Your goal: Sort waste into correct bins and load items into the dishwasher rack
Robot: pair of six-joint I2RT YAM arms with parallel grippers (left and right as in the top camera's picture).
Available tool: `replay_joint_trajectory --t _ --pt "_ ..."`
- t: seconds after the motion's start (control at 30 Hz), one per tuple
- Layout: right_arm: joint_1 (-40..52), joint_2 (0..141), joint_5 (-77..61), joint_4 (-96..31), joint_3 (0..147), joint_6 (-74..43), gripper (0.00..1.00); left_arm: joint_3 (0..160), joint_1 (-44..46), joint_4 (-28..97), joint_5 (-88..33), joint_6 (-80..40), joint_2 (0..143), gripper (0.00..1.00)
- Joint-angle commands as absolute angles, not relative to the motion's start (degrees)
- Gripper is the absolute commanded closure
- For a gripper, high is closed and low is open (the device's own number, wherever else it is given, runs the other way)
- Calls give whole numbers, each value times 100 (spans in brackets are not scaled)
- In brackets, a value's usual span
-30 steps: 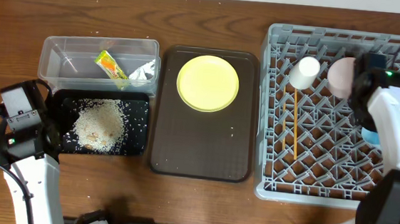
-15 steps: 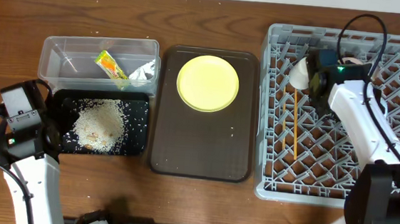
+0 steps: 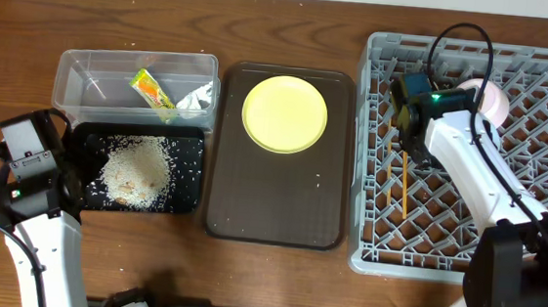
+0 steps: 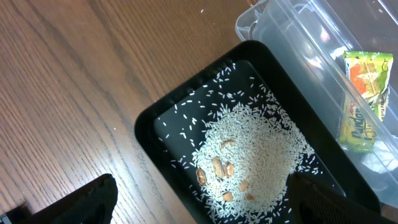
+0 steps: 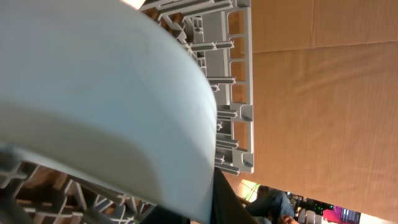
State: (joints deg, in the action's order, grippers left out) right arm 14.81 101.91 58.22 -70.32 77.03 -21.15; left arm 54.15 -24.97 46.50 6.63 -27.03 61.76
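Our overhead cam sits high, looks straight down and takes in the whole table point(image 3: 30, 17). Our left wrist cam hangs low and tilts down at the black tray point(image 4: 144, 127) and a corner of the tub point(image 4: 292, 31); overhead shows both too. Our right wrist cam is jammed right against the cup point(image 5: 93, 81), looking sideways past the rack point(image 5: 239, 93) edge, which overhead also covers.
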Motion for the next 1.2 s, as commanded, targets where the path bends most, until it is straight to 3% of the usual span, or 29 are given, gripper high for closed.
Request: replay_joint_trajectory --t 0.0,0.23,0.7,1.17 --pt "1686 10304 5190 -6995 7559 -2053 90 5509 -2521 4668 755 -2731 6173 11" --pt "1955 10304 4919 -7310 7557 -2051 88 5509 -2521 4670 755 -2731 6173 10" --pt "2340 10304 4147 -7548 7557 -2053 48 5509 -2521 4670 755 -2731 6173 11" --pt "2812 10296 3420 -7098 7684 -2261 30 5509 -2521 4670 755 -2731 6173 11"
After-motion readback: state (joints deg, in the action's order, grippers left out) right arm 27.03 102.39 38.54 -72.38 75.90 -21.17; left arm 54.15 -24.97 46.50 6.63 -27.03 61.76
